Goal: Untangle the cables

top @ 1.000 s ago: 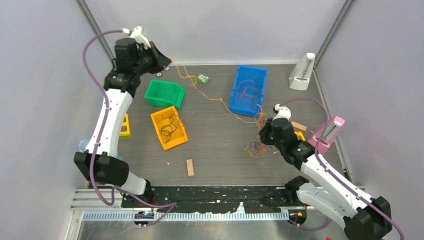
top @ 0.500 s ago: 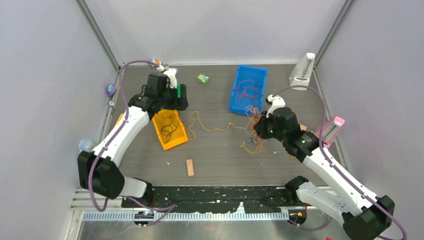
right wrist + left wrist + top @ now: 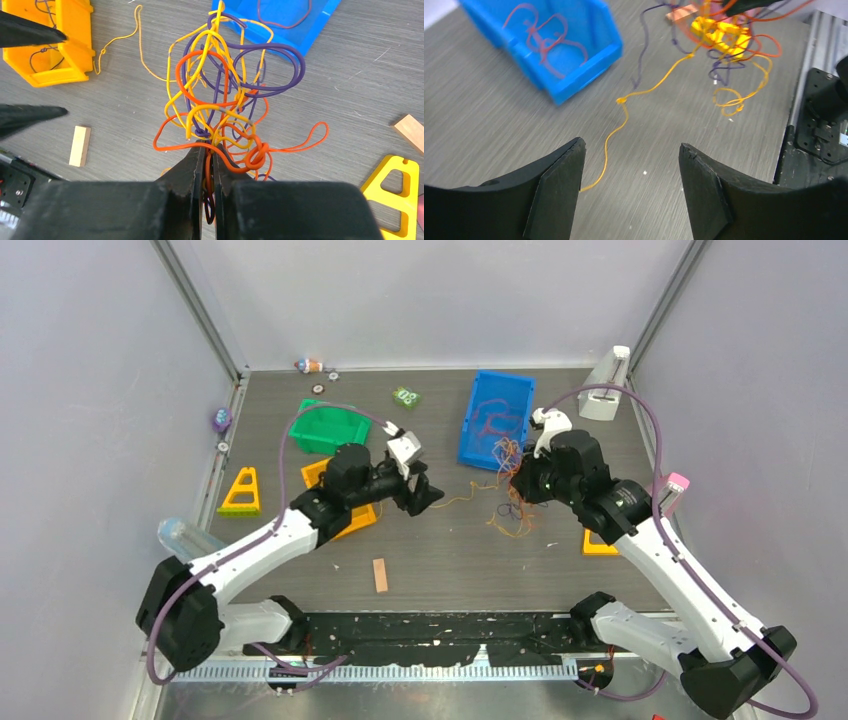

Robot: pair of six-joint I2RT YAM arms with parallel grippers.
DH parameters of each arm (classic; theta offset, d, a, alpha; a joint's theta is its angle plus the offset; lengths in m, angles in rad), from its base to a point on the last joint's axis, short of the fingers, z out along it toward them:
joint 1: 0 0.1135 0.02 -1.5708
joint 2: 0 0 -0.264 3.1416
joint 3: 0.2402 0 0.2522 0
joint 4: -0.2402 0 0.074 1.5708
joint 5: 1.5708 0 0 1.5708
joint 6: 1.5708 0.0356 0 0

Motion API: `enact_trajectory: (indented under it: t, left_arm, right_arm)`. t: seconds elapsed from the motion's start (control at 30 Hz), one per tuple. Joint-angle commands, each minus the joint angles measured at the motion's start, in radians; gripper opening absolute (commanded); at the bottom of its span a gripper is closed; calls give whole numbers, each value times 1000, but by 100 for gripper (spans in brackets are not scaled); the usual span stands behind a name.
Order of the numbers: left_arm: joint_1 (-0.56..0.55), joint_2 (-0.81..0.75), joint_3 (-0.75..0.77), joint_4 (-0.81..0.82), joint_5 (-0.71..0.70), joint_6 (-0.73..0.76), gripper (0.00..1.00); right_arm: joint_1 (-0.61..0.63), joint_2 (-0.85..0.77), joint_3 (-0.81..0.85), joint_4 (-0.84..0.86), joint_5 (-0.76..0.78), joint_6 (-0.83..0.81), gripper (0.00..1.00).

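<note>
Beside the orange bin [image 3: 75, 50] now, left end effector [image 3: 631, 150] apart; right [image 3: 209, 155] clamped on cables [image 3: 256, 156].

I can read no writing, number or brand anywhere in my views except on one small block. The small green block [image 3: 405, 397] at the far side of the table [image 3: 440, 550] bears pale marks on its top, which look like "08".
</note>
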State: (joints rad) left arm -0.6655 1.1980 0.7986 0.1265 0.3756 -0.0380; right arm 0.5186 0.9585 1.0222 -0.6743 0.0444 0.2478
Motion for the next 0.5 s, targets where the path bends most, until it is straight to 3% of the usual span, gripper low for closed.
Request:
enact_trajectory:
  t: [0.0, 0.47]
  left_arm:
    - [-81, 56, -28, 371, 82, 114, 69]
    - [-190, 269, 139, 513, 87, -20, 57]
  right_arm:
    - [-2, -1, 77, -18, -72, -23, 6]
    - [6, -7, 99, -29, -117, -28, 5]
